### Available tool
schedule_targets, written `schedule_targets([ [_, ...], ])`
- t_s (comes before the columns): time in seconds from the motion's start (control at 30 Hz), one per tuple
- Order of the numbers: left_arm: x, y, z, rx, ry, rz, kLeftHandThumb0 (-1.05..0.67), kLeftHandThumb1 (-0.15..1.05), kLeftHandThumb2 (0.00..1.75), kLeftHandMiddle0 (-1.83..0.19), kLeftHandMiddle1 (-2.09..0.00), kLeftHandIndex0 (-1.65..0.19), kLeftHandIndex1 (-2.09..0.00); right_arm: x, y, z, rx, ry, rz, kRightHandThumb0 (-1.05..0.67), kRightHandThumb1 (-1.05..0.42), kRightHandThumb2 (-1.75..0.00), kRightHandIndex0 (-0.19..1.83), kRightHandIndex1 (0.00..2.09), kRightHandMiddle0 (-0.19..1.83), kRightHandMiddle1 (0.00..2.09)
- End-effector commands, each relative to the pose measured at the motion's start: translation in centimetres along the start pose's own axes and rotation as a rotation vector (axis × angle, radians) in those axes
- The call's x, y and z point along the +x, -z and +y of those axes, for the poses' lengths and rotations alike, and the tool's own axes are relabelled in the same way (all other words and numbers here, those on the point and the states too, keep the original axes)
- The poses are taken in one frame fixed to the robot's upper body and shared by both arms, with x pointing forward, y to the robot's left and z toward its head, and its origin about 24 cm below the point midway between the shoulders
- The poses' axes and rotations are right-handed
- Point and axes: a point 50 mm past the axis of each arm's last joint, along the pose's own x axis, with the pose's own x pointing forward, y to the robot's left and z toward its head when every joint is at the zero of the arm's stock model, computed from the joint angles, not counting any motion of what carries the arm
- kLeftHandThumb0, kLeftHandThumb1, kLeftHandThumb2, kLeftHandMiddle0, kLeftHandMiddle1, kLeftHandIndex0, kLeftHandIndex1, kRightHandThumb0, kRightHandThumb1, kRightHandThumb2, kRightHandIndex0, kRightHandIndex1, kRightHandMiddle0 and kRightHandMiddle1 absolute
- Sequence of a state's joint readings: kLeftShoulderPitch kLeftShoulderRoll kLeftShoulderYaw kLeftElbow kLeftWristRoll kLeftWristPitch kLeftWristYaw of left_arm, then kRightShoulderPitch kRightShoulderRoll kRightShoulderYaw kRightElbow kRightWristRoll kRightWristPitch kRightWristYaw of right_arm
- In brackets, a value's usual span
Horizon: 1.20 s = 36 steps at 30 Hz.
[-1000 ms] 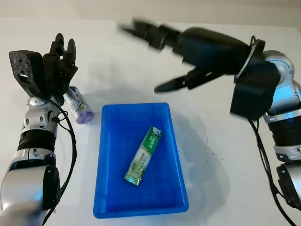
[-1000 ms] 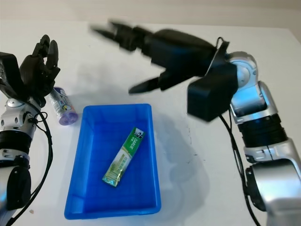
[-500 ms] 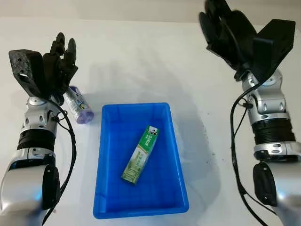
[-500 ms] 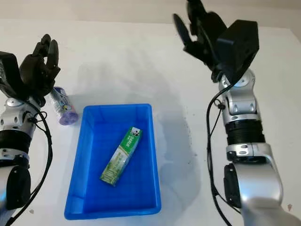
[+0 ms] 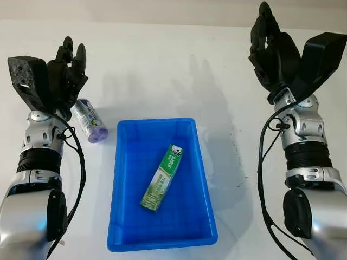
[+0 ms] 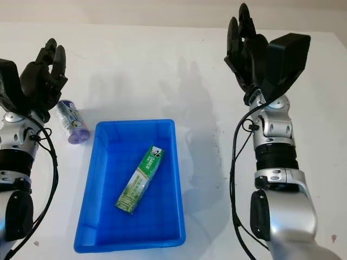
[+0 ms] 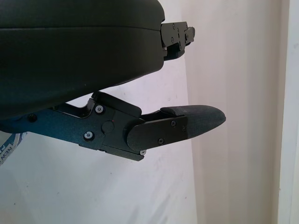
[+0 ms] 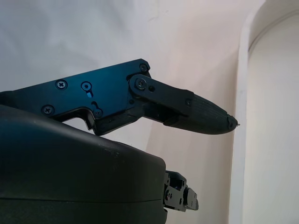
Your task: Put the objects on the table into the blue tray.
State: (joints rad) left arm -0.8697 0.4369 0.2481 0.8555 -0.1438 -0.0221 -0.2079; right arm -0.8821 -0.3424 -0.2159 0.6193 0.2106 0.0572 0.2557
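Toothpaste box [image 5: 164, 177], green and white, already lies inside the blue tray [image 5: 201, 179]; one purple-capped small bottle [image 5: 90, 120] remains on the white table [image 5: 162, 65], just beside the tray's far left corner; left hand [image 5: 65, 76] is raised above it, open and empty; right hand [image 5: 274, 54] is raised at far right, open, holding nothing.

White table [image 5: 162, 65]; blue tray [image 5: 203, 179] at centre, purple-capped bottle [image 5: 90, 120] just beside its left corner.

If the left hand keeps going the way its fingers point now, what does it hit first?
Probably nothing: the left hand is open, raised, fingers aimed toward the table's far edge. The purple-capped bottle lies nearer the robot beside the blue tray, off that line. Depth is uncertain.
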Motion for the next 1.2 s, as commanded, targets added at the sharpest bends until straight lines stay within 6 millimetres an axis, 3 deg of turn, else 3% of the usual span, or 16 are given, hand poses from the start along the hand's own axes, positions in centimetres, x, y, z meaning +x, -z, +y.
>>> schedule_targets([
  [0.0,0.3,-1.0,0.2,0.005,0.000,-0.028,-0.70,1.05,0.57,0.15,-0.05,0.12,-0.05,-0.4,0.9,-0.1,0.038,-0.009,0.024,-0.74,-1.05,-0.78,-0.19,0.00,-0.19,0.00],
  [0.17,0.1,-1.3,0.2,0.043,-0.008,-0.046,-0.69,1.05,0.57,0.13,-0.06,0.09,-0.07,-0.7,1.7,0.4,0.081,-0.027,0.043,-0.73,-1.05,-0.81,-0.19,0.00,-0.19,0.00],
  [0.33,-0.7,-3.6,0.6,0.174,0.007,-0.262,-0.63,1.05,0.50,0.00,-0.08,0.02,-0.09,-1.0,1.9,0.7,0.081,-0.047,0.042,-0.71,-1.05,-0.80,-0.19,0.00,-0.19,0.00],
  [0.57,-1.5,-9.3,2.2,0.454,0.220,-0.314,-0.65,1.05,0.44,-0.02,-0.06,-0.02,-0.10,-1.1,2.0,1.1,0.098,-0.057,0.046,-0.70,-1.05,-0.80,-0.19,0.00,-0.19,0.00],
  [0.67,-1.9,-11.7,3.5,0.655,0.277,-0.266,-0.69,1.05,0.28,0.01,-0.05,0.00,-0.08,-1.0,2.1,1.4,0.123,-0.060,0.049,-0.68,-1.05,-0.81,-0.19,0.00,-0.19,0.00],
  [0.8,-2.6,-13.1,3.7,0.771,0.347,-0.192,-0.70,1.00,0.11,0.09,-0.03,0.05,-0.05,-1.0,2.3,1.6,0.125,-0.066,0.054,-0.68,-1.05,-0.81,-0.19,0.00,-0.19,0.00],
  [0.87,-3.1,-13.8,3.5,0.915,0.377,-0.144,-0.64,0.94,0.06,0.12,-0.03,0.05,-0.05,-1.0,2.3,1.7,0.124,-0.064,0.056,-0.68,-1.05,-0.81,-0.19,0.00,-0.19,0.00],
  [0.97,-4.0,-14.4,3.0,1.232,0.415,-0.117,-0.42,0.83,0.03,0.11,-0.05,0.07,-0.05,-1.0,2.4,1.7,0.123,-0.066,0.061,-0.68,-1.05,-0.81,-0.19,0.00,-0.19,0.00],
  [1.03,-4.4,-14.5,2.6,1.490,0.433,-0.121,-0.45,0.80,0.03,0.08,-0.06,0.04,-0.06,-1.0,2.6,1.6,0.129,-0.067,0.068,-0.68,-1.05,-0.80,-0.19,0.00,-0.19,0.00],
  [1.17,-4.4,-14.4,2.3,1.837,0.462,-0.167,-0.59,0.80,0.05,0.02,-0.07,-0.03,-0.08,-1.0,3.1,1.7,0.129,-0.056,0.089,-0.68,-1.05,-0.80,-0.19,0.00,-0.19,0.00],
])
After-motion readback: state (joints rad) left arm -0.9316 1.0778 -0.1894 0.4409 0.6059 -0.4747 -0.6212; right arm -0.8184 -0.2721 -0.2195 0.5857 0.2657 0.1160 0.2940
